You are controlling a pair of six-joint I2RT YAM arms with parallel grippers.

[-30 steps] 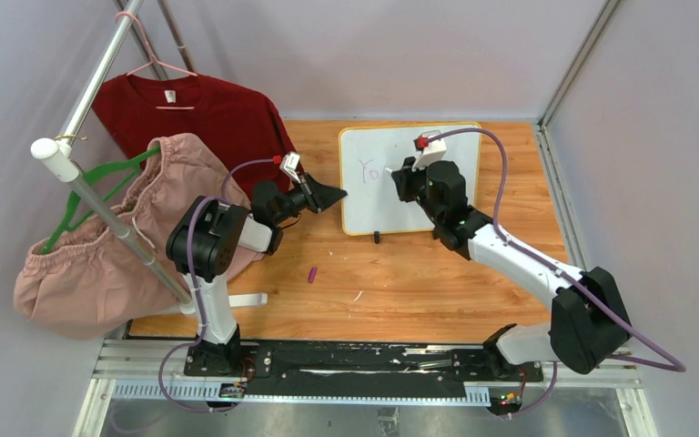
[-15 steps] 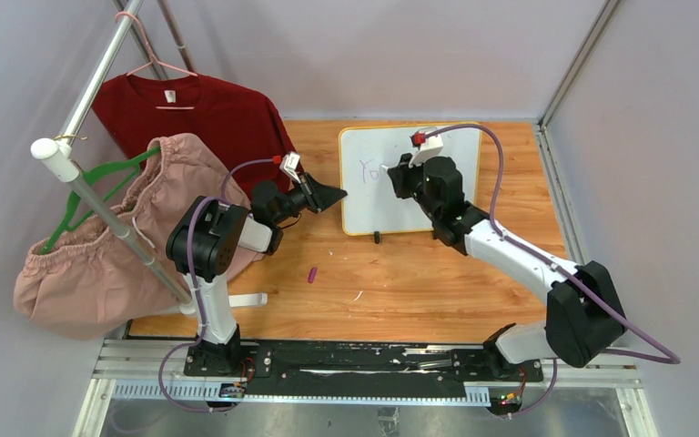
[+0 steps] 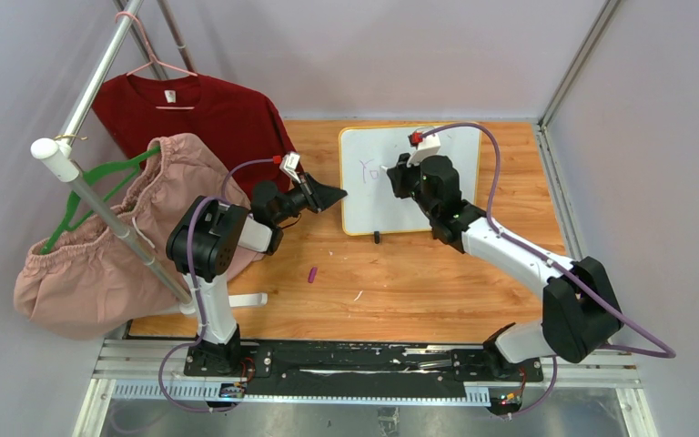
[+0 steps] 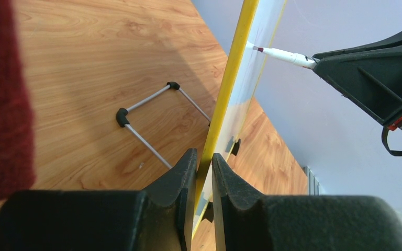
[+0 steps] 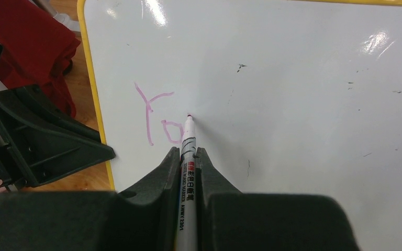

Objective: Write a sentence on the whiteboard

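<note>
Pinching a white marker between its closed fingers, the right hand points the pen straight at the whiteboard. The tip sits on the white surface or a hair off it; I cannot tell which. It lies just right of the purple "Yo", level with the top of the "o". That is all of the sentence there is so far, near the board's left edge, a little above mid-height.

The move ahead turns on this: the written letters lie to the tip's left and the bare board stretches away to its right, so the next stroke likely starts here and runs downward, beginning the next letter.

The whiteboard stands propped on the worktop toward the far edge, a thin wire stand behind it. The left hand is closed on its yellow left frame, apparently steadying it. The right arm alone is placed to write.
</note>
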